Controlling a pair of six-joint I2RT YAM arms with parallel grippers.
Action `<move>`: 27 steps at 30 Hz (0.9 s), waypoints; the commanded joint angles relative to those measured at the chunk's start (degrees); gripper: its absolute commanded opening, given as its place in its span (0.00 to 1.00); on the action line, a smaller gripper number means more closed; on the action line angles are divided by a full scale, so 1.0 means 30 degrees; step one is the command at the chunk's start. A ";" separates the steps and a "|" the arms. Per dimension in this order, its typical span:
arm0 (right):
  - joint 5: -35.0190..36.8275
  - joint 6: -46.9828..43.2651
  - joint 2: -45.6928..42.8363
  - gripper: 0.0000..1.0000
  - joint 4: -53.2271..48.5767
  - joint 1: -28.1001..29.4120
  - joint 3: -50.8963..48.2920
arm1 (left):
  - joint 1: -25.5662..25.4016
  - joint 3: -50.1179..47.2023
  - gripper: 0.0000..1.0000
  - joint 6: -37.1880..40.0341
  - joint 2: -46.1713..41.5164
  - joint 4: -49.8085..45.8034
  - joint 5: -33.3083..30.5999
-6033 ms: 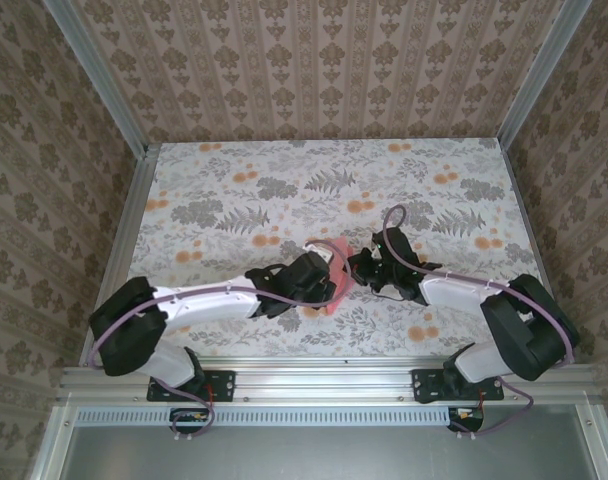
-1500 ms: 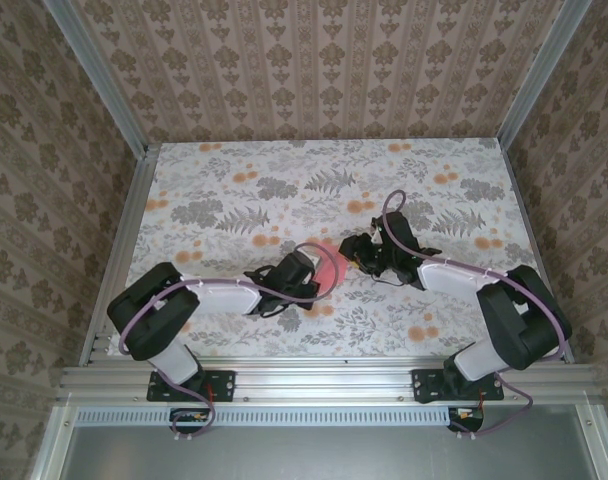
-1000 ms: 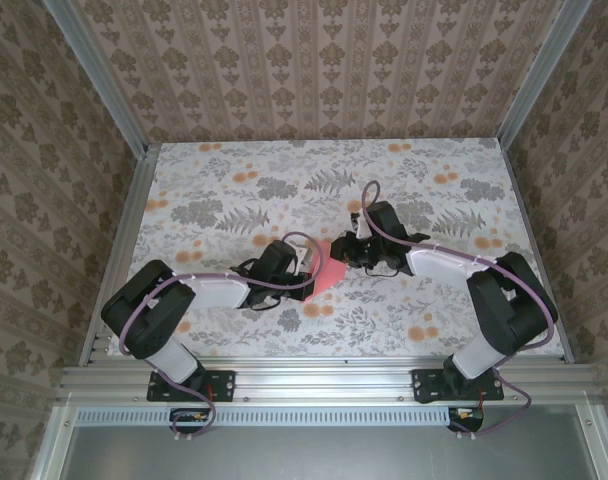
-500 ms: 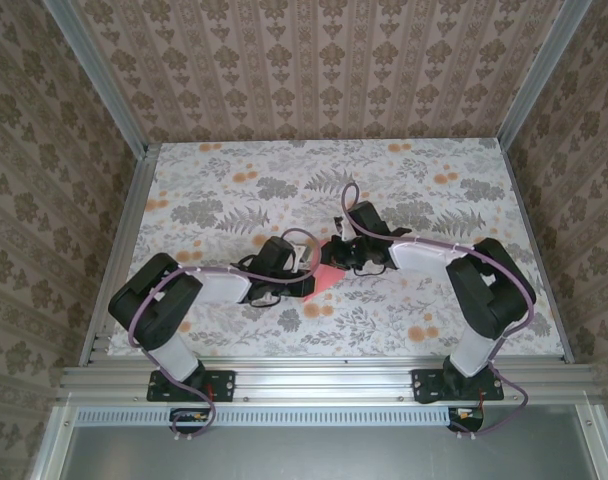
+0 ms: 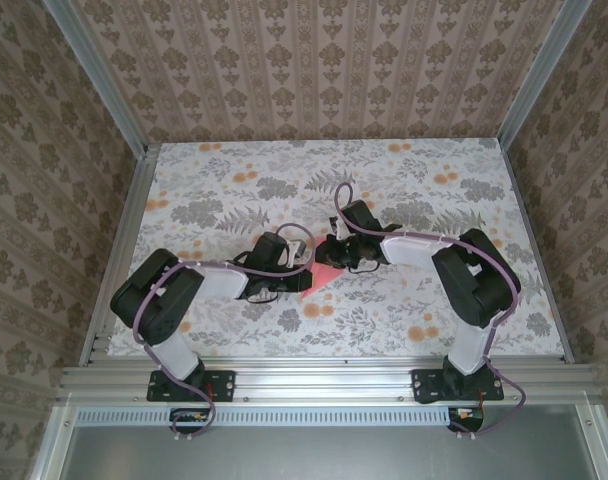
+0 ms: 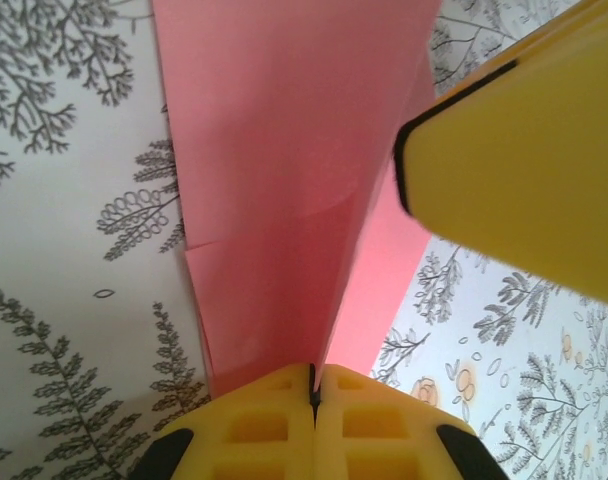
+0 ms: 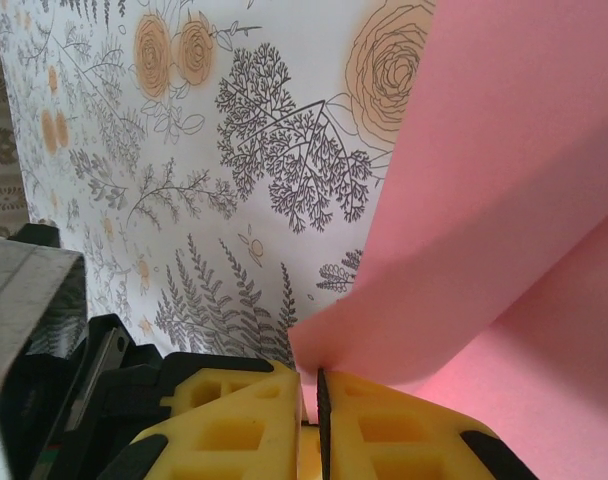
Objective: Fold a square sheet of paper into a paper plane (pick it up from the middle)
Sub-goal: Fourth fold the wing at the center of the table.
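Salmon-pink sheet of paper [image 5: 321, 278], folded into overlapping layers with a crease running along its length, sits at about the middle of the floral worktop [image 5: 214, 180]. Reaching in from the worktop's left side, the left tool [image 6: 312, 385] has its yellow fingers pressed tight together on one edge of the paper. From the worktop's right side, the right tool [image 7: 309, 400] has another edge in a small gap between its fingers.
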 commanded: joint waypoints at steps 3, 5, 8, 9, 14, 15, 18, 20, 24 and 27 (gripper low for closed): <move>0.0720 0.0109 0.0570 0.15 -0.0422 0.0117 0.0597 | 0.0200 0.0348 0.10 -0.0117 0.0252 -0.0274 0.0193; 0.0852 0.0204 0.0668 0.15 -0.0391 0.0117 0.0596 | 0.0192 0.0283 0.17 -0.0102 0.0111 -0.0332 0.0054; 0.0988 0.0335 0.0757 0.15 -0.0336 0.0118 0.0629 | 0.0189 0.0208 0.24 0.0058 -0.0154 -0.0683 -0.0207; 0.1008 0.0379 0.0761 0.15 -0.0329 0.0103 0.0652 | 0.0204 0.0195 0.26 0.0146 -0.0291 -0.0853 -0.0266; 0.0979 0.0607 0.0856 0.15 -0.0202 0.0088 0.0882 | 0.0093 0.0239 0.31 0.0791 -0.0656 -0.1965 -0.0840; 0.0979 0.0641 0.0848 0.15 -0.0167 0.0099 0.0918 | 0.0036 0.0273 0.31 0.0893 -0.0699 -0.2193 -0.0938; 0.0914 0.0778 0.0871 0.15 -0.0054 0.0088 0.1030 | -0.0180 0.0296 0.33 0.1146 -0.0937 -0.2453 -0.1296; 0.0877 0.0791 0.0864 0.15 -0.0061 0.0077 0.1080 | -0.0322 0.0359 0.34 0.1294 -0.1136 -0.2755 -0.1553; 0.0832 0.0791 0.0868 0.15 -0.0088 0.0088 0.1127 | -0.0519 0.0692 0.38 0.1647 -0.1658 -0.3430 -0.2208; 0.0802 0.0787 0.0887 0.15 -0.0037 0.0111 0.1103 | -0.0675 0.0960 0.40 0.1960 -0.1955 -0.4013 -0.2576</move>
